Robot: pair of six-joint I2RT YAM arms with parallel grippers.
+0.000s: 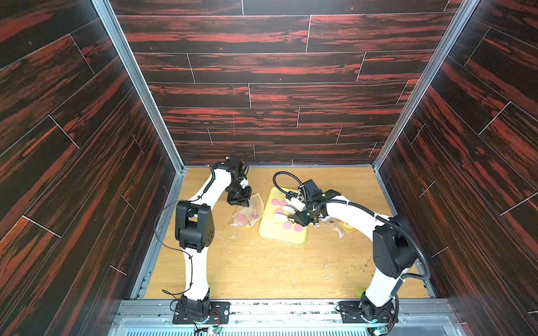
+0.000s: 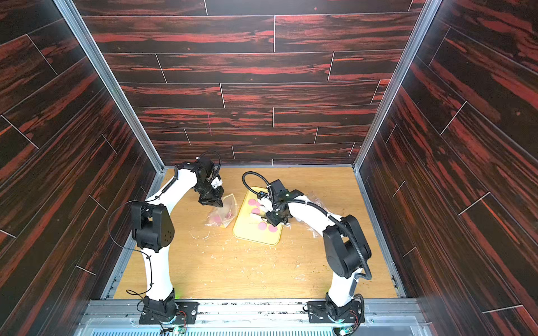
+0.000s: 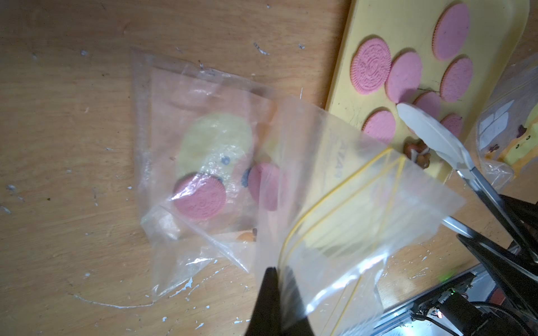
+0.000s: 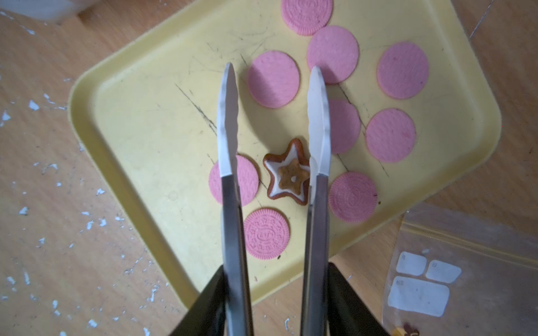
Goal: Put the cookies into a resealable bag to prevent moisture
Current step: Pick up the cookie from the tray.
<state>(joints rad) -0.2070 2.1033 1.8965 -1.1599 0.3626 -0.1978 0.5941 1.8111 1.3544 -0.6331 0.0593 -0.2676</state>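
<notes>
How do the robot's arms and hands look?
The left arm and right arm have white rounded links and bulky black joints. The left hand and right hand are black with tapered fingers. A thin black cable runs along the left arm, a thick ribbed hose along the right.

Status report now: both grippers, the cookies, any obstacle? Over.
Left gripper shut on bag mouth. Right gripper holds tongs, open above a pink cookie on tray. Two pink cookies in bag, nine on tray. No obstacle seen.
</notes>
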